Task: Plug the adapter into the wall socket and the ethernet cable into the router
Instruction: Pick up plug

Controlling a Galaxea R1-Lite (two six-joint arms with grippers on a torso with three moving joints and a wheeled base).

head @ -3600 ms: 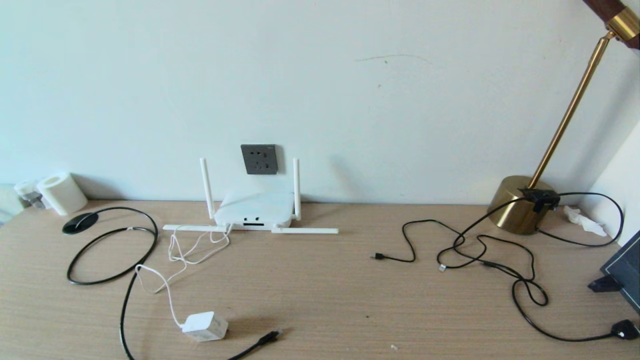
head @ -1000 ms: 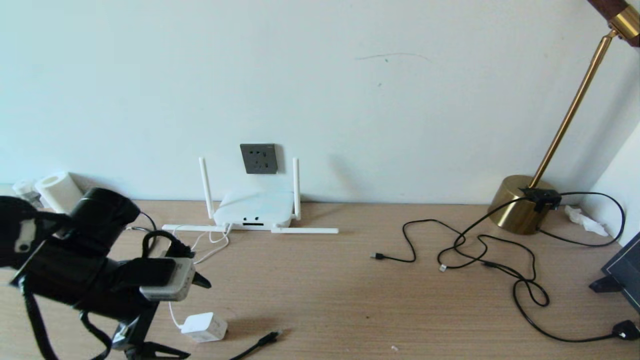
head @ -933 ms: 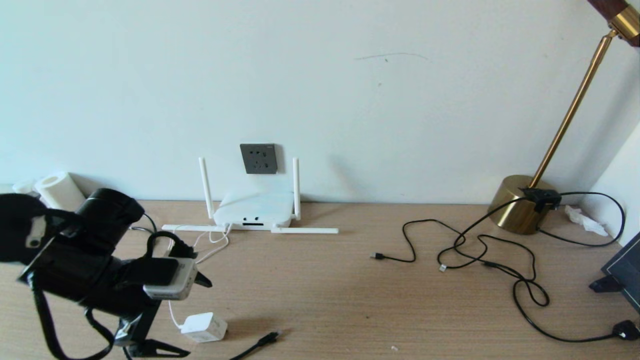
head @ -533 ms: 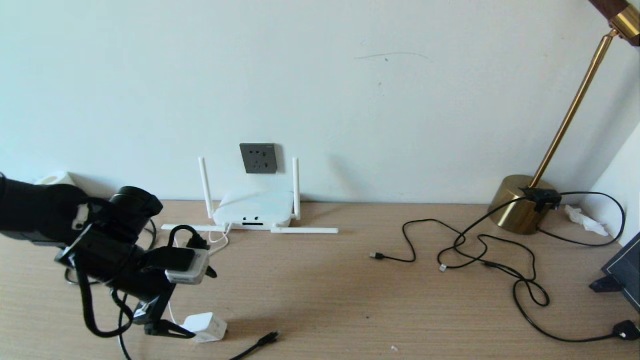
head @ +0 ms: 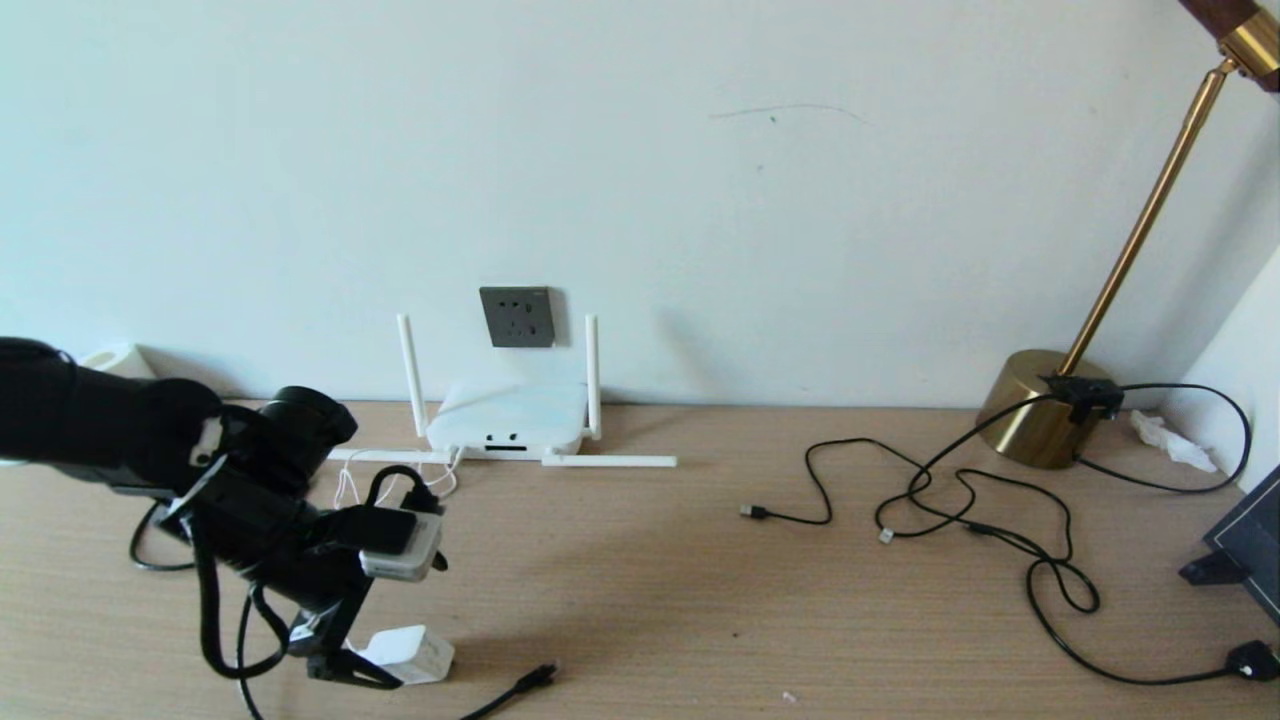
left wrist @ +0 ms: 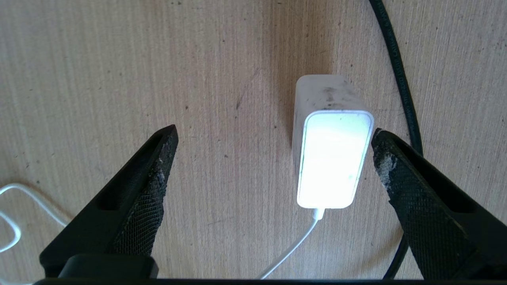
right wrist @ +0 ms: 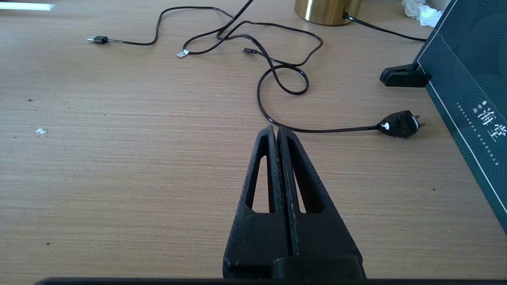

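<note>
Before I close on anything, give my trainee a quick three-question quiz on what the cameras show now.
1. True or false: the adapter is already clamped in the left tool.
2. Which thing sits directly below the wall socket? A) the brass lamp base B) the router C) the paper roll
3. Fill in: the right tool is ____ and holds nothing.

Key:
1. False. The left tool is open, its fingers on either side of the adapter, which lies on the table, off-centre towards one finger.
2. B
3. shut
</note>
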